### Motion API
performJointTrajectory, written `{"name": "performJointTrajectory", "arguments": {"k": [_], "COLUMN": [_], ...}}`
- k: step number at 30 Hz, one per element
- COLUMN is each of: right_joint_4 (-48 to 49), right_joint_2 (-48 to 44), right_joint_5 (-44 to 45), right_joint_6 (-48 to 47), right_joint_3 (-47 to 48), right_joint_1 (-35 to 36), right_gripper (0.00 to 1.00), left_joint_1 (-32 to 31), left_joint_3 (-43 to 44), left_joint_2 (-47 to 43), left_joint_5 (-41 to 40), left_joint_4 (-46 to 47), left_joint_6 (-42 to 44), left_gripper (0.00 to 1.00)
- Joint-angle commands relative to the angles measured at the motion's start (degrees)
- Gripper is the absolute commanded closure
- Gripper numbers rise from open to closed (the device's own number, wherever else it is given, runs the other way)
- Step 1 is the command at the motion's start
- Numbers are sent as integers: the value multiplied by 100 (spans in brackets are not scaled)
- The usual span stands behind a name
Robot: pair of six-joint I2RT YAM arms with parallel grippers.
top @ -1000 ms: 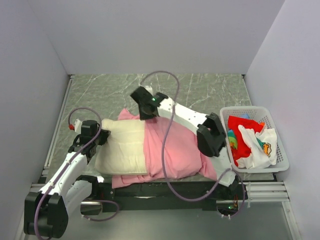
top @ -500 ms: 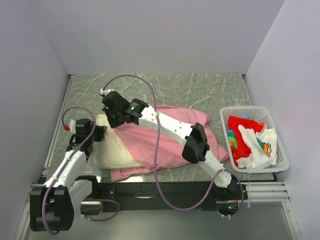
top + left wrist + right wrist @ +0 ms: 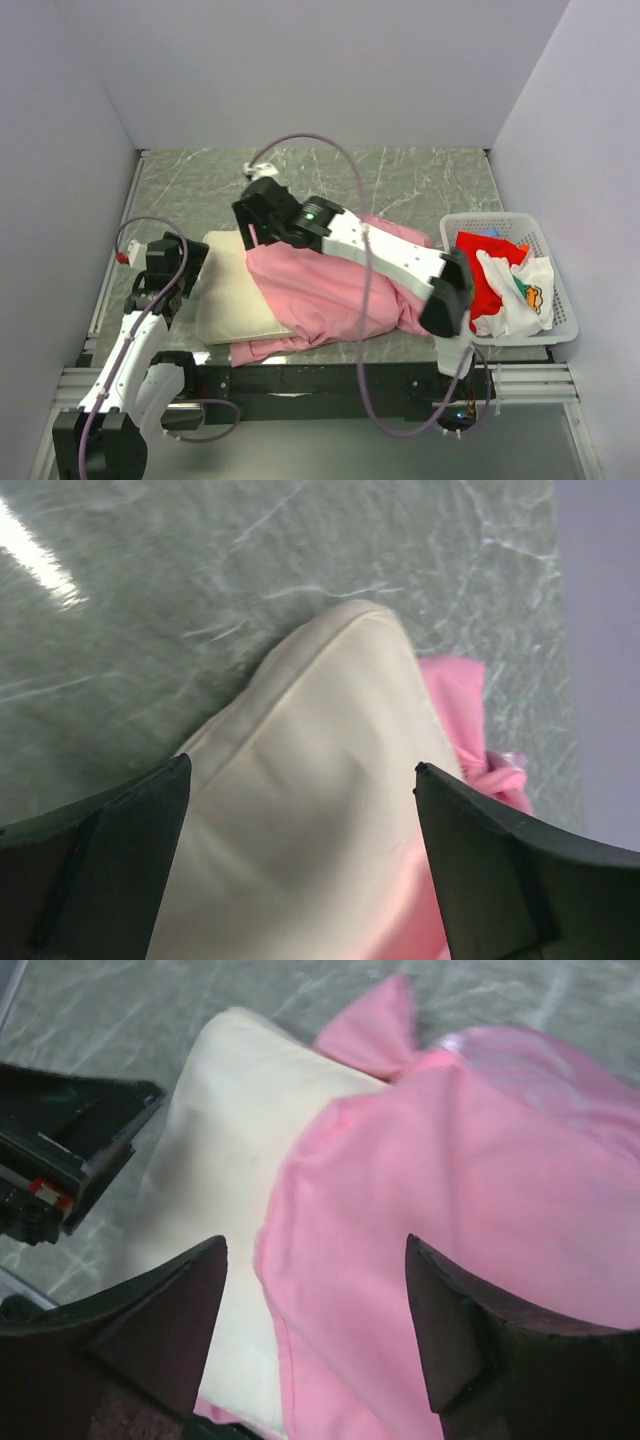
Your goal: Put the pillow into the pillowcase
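The cream pillow (image 3: 228, 296) lies at the left of the table, its right part covered by the pink pillowcase (image 3: 340, 290). In the left wrist view the pillow (image 3: 300, 810) fills the space below my open left gripper (image 3: 300, 765), with a fold of the pillowcase (image 3: 455, 695) beyond it. From the top, the left gripper (image 3: 193, 262) sits at the pillow's left edge. My right gripper (image 3: 250, 232) hovers open over the pillowcase's left hem. In the right wrist view the right gripper (image 3: 316, 1242) straddles that hem, pillowcase (image 3: 480, 1180) to the right and pillow (image 3: 230, 1130) to the left. Neither gripper holds anything.
A white basket (image 3: 515, 336) stands at the right edge, holding a red cloth (image 3: 482, 275) and a white printed cloth (image 3: 522, 292). Grey walls close in the table on three sides. The right arm's cable loops over the far part of the marble-patterned table (image 3: 420, 180).
Both grippers have opened. The right gripper dragged the pillowcase left over the pillow, let go and drew back to the right. The left gripper released the pillow's edge.
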Motion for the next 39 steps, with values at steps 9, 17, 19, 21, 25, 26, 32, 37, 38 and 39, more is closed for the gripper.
{"name": "performJointTrajectory", "arguments": {"k": [9,17,19,21,25,26,32,37,38,39], "right_joint_4": [1292,2295,2295,2164,1673,1575,1477,1547,1591,1626], "right_joint_2": [-3580,-1956,-1384,-832,-100,-29,-598,-1372,-1635,-1768], "right_joint_5": [911,-311,-206,-145,22,66,277,199,181,163], "right_joint_6": [1771,991,675,498,112,85,-161,-311,-311,-311], "right_joint_3": [-5594,-5196,-4755,-3955,-2716,-2400,-2283,-2616,-2852,-2967], "right_joint_1": [99,-1059,-1157,-1271,-1395,-1378,-1386,-1369,-1317,-1307], "right_gripper": [24,58,58,58,58,57,46,42,40,39], "left_joint_1": [-241,-267,-276,-276,-285,-285,-285,-303,-320,-346], "left_joint_3": [-834,-1037,-1081,-1063,-914,-844,-413,-544,-614,-667], "left_joint_2": [-464,-61,54,221,537,651,372,-445,-725,-858], "left_joint_5": [160,582,661,688,819,811,548,634,687,801], "left_joint_4": [92,777,953,1172,1516,1482,595,-135,-266,-311], "left_joint_6": [65,135,153,188,433,486,795,575,557,513], "left_gripper": [11,58,69,72,66,58,1,1,1,0]}}
